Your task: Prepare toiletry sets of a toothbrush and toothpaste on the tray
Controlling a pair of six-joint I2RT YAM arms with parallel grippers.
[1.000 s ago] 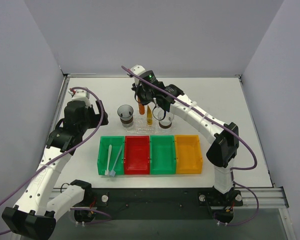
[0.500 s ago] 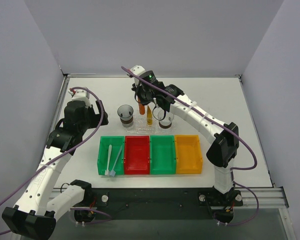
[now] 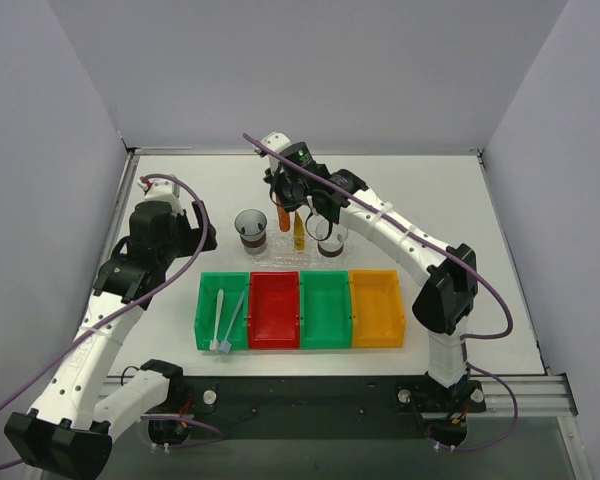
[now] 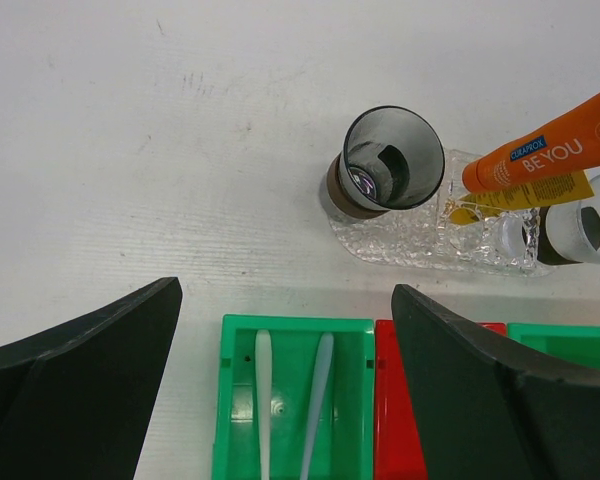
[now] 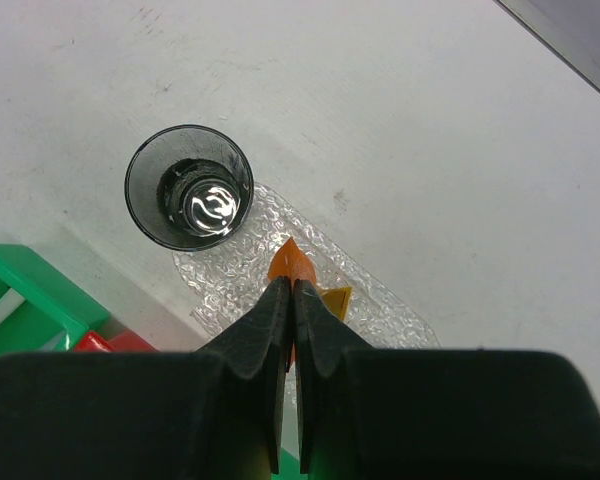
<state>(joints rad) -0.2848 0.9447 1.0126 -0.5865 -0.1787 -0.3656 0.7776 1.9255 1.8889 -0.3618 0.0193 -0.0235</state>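
**Colour rundown**
I see: orange tube (image 4: 540, 155) with blue patch, white lettering; yellow-orange tube (image 4: 525, 195). The tray (image 4: 420, 240) is clear, bumpy. white toothbrush (image 4: 263, 400), pale blue toothbrush (image 4: 318, 395). green bin (image 3: 223, 277), red bin (image 3: 274, 315), second green bin (image 3: 325, 315), orange bin (image 3: 377, 315). My right claw (image 5: 287, 290) and left claw (image 4: 283, 290) black; counter (image 4: 180, 150) white.

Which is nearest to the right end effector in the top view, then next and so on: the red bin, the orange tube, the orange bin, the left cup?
1. orange tube, gripped in the right end effector itself.
2. left cup, just to its left.
3. red bin, in the row toward the bases.
4. orange bin, at the row's right end.
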